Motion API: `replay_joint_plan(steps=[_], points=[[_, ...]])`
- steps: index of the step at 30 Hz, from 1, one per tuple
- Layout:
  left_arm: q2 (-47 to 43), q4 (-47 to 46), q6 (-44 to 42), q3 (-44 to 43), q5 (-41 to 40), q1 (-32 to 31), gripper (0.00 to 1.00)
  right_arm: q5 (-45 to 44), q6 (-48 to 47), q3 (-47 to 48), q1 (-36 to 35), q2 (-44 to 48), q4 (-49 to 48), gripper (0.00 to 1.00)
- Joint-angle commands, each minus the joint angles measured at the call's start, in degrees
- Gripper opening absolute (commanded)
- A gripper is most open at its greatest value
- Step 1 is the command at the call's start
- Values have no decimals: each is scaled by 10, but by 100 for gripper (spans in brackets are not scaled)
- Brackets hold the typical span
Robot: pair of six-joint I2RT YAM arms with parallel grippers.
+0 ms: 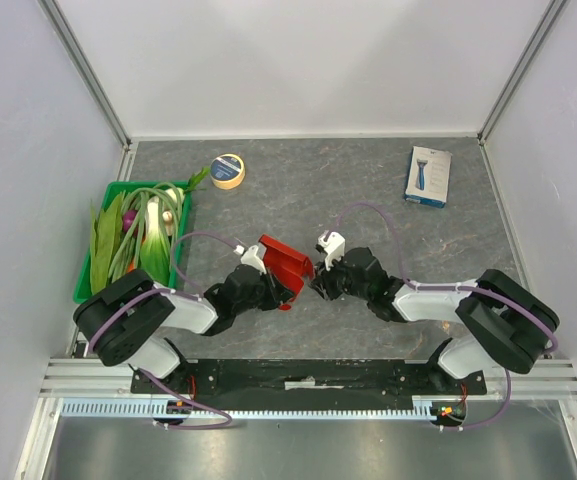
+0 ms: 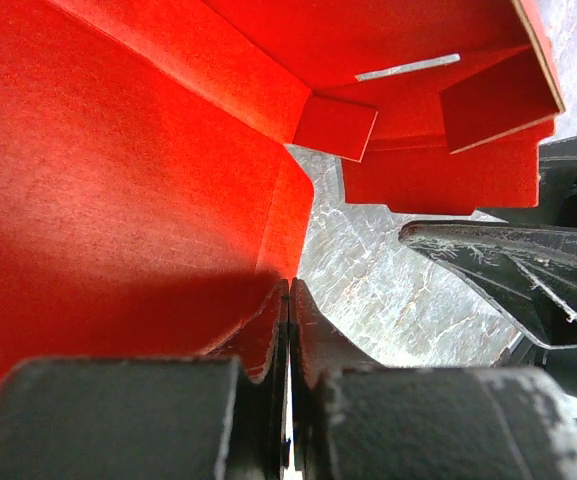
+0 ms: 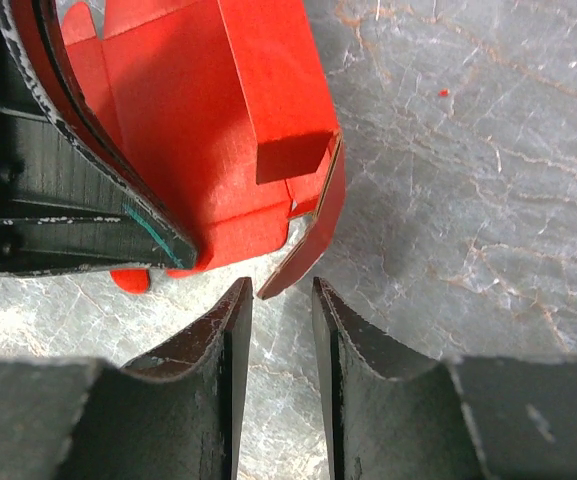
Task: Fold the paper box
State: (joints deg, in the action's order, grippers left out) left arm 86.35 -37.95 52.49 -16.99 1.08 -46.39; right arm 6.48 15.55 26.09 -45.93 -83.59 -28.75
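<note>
Grey table (image 1: 368,180): paper box (image 1: 284,262) pinched in left tool (image 2: 288,310).

The grey marbled table (image 1: 368,200) carries a green tray (image 1: 80,288) of vegetables (image 1: 138,235) at nine o'clock. A tape roll (image 1: 217,172) lies at eleven, a white-and-blue box (image 1: 428,176) at two.

paper box (image 1: 286,265): plain matte red, inside and out, cut edges tan. table (image 1: 368,180) under it: grey marble pattern, pale veins, a few rust-coloured. Left of the paper box: green tray (image 1: 81,285), green leaves (image 1: 108,240), white stalks (image 1: 153,215). Up-left: tape roll (image 1: 228,171), yellow-tan, blue-white label in its core. Up-right: retail box (image 1: 428,176), white with blue print. left gripper (image 2: 288,330) and right gripper (image 3: 283,300) at the paper box: black, edges scuffed white. cables (image 1: 368,210): purple.
</note>
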Motion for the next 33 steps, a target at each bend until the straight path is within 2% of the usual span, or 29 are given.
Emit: replay_joint_plan(steps=[1,5,8,10,11,14,17,18,20,21,23,25,27,31,33], points=[[18,24,13,21,-43,-2,2,-30,-33,26,-7,-5,-40,38],[30,17,11,21,-42,-3,2,-40,-47,47,-11,-17,-42,38],[36,-4,5,24,-28,-2,2,-15,-39,56,-10,-17,-25,37],[31,-12,-3,25,-14,-3,2,25,-29,53,-10,4,-15,41],[24,-12,-14,21,-5,-2,2,26,-23,46,-10,15,0,47],[-14,-30,-34,25,37,-2,2,-52,2,30,-10,81,65,60],[-68,-9,-43,23,47,-2,20,-91,5,30,-8,138,121,65],[-112,9,-47,17,43,-1,25,-100,4,34,-5,149,139,66],[-156,88,-68,-7,37,6,38,-124,-1,48,2,152,182,67],[-199,123,-75,-16,11,11,48,-131,-3,49,12,150,190,67],[-240,225,-94,-43,-30,20,55,-138,2,47,26,144,197,68],[-279,313,-107,-56,-109,38,57,-126,16,50,55,135,205,68],[-291,343,-144,-62,-183,45,57,-127,19,52,68,127,208,67],[-275,329,-200,-38,-259,46,57,-118,10,61,74,116,206,67],[-268,259,-225,-17,-280,46,59,-98,3,63,73,108,201,67]])
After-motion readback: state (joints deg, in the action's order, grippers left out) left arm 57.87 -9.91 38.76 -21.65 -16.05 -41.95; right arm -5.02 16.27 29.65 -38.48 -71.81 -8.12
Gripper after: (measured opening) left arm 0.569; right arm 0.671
